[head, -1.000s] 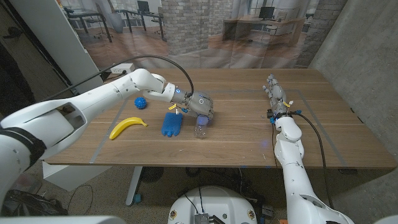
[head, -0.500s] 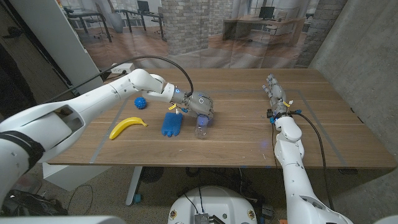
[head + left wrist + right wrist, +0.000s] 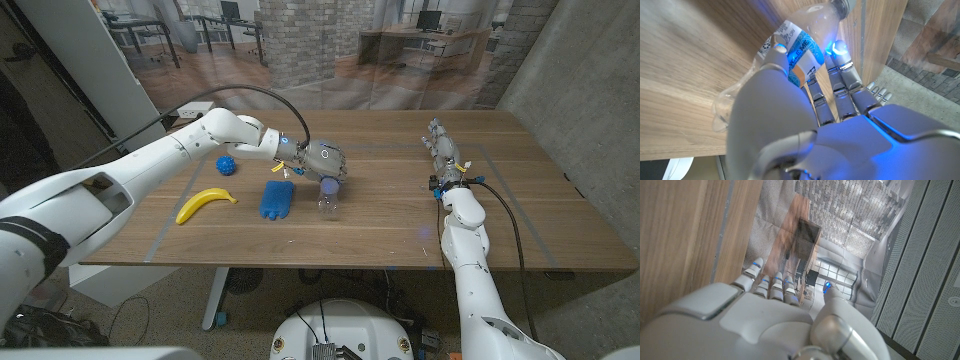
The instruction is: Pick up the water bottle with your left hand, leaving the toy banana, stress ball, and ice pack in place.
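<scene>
My left hand point(image 3: 323, 162) grips the clear water bottle point(image 3: 328, 198) near the table's middle, and the bottle hangs down from the fingers, just above the wood. The left wrist view shows the blue-labelled bottle point(image 3: 796, 44) clasped between thumb and fingers of that hand point(image 3: 790, 115). The blue ice pack point(image 3: 276, 199) lies just left of the bottle. A yellow toy banana point(image 3: 204, 203) lies further left, and the blue stress ball point(image 3: 227, 165) sits behind them. My right hand point(image 3: 443, 152) stands at the right of the table, fingers stretched out and holding nothing point(image 3: 775, 315).
The wooden table point(image 3: 380, 215) has bare room between the two hands and along its front edge. A black cable point(image 3: 255, 95) arcs over my left forearm. A grey wall stands to the right of the table.
My left hand has risen a little and shifted slightly back, taking the bottle with it. The banana, ball, ice pack and right hand have stayed put.
</scene>
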You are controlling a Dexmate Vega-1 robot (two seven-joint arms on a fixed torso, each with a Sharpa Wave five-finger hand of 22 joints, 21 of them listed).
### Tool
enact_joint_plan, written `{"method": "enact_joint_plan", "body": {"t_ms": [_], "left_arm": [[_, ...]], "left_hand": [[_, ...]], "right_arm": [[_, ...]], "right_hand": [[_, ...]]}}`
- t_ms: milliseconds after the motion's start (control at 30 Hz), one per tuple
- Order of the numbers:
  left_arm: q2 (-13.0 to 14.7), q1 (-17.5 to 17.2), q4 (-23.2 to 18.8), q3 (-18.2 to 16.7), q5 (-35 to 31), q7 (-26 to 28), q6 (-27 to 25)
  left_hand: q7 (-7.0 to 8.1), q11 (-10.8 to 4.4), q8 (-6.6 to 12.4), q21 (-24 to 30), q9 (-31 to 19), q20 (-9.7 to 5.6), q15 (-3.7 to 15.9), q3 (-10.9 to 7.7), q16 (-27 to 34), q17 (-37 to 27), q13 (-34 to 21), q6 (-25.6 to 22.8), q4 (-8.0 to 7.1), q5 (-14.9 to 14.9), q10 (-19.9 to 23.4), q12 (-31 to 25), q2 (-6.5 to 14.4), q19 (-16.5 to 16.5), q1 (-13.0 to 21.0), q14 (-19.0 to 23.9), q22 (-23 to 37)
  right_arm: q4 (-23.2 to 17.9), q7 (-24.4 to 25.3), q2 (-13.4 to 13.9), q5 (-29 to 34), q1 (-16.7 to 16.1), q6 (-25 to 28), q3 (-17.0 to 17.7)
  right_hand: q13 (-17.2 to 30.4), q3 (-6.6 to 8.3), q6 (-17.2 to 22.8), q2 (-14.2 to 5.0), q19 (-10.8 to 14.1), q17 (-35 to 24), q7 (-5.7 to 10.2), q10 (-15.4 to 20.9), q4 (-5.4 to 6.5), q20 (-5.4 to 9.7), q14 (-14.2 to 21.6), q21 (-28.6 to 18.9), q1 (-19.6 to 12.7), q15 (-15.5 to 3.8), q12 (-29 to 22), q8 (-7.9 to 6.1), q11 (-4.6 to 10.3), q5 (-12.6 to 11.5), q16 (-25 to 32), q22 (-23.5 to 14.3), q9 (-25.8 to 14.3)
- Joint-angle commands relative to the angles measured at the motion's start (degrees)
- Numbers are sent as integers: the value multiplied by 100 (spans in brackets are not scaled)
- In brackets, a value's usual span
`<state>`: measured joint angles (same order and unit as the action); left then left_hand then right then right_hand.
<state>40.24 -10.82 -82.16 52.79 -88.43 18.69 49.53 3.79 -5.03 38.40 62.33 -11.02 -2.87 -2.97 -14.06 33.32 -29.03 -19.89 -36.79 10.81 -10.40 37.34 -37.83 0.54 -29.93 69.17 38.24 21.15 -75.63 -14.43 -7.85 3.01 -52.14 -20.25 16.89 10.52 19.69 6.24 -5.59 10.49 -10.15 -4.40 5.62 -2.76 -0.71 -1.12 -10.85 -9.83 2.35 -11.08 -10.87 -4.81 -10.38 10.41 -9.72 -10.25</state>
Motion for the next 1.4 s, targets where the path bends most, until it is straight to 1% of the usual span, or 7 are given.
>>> {"method": "enact_joint_plan", "body": {"t_ms": [33, 400, 833, 967, 1400], "left_arm": [[8, -79, -104, -165, -34, 84, -137], [11, -131, -204, -275, -36, 165, -327], [27, -215, -362, -423, -34, 211, -589], [38, -242, -419, -468, -25, 227, -640], [92, -456, -650, -711, 53, 256, -907]], "left_hand": [[197, -446, 39, 75, -37, -115, 1651, -167, 0, -491, -337, -862, -173, -29, 488, -50, 706, 44, 620, 730, 12], [181, -454, 40, 205, -39, -118, 1654, -173, -8, -568, -420, -927, -167, -36, 485, -71, 703, 107, 650, 804, 10], [228, -467, 27, 340, -39, -156, 1660, -173, -56, -631, -504, -969, -172, -41, 487, -85, 685, 170, 653, 821, -3], [222, -468, 21, 375, -39, -166, 1659, -174, -66, -648, -524, -973, -173, -42, 485, -85, 682, 183, 655, 825, -7], [224, -492, 4, 507, -40, -200, 1662, -174, -93, -715, -589, -999, -173, -44, 495, -89, 667, 217, 661, 853, -21]], "right_arm": [[-113, 24, -7, 12, -58, 10, -16], [-150, 26, -4, 13, -66, 11, -31], [-219, 31, 3, 34, -89, 44, -47], [-247, 27, 2, 34, -103, 47, -51], [-423, 33, -20, 41, -214, 74, -67]], "right_hand": [[23, -20, 60, 1, 21, -19, 8, 40, -6, 12, 5, -33, 39, 54, -2, -12, -26, -28, 24, -21, -31], [23, -23, 58, 3, 16, -20, 7, 34, -3, 8, 6, -31, 51, 55, 0, -10, -21, -28, 26, -21, -31], [23, -23, 66, 7, 16, -18, -5, 37, -6, 9, 8, -32, 57, 55, -1, -11, -15, -29, 26, -21, -31], [23, -22, 67, 5, 15, -18, -3, 40, -6, 10, 6, -32, 59, 55, -2, -12, -17, -30, 26, -21, -31], [23, -21, 66, 7, 17, -16, -7, 36, -10, 11, 5, -33, 62, 50, 0, -10, -15, -31, 25, -21, -31]]}}
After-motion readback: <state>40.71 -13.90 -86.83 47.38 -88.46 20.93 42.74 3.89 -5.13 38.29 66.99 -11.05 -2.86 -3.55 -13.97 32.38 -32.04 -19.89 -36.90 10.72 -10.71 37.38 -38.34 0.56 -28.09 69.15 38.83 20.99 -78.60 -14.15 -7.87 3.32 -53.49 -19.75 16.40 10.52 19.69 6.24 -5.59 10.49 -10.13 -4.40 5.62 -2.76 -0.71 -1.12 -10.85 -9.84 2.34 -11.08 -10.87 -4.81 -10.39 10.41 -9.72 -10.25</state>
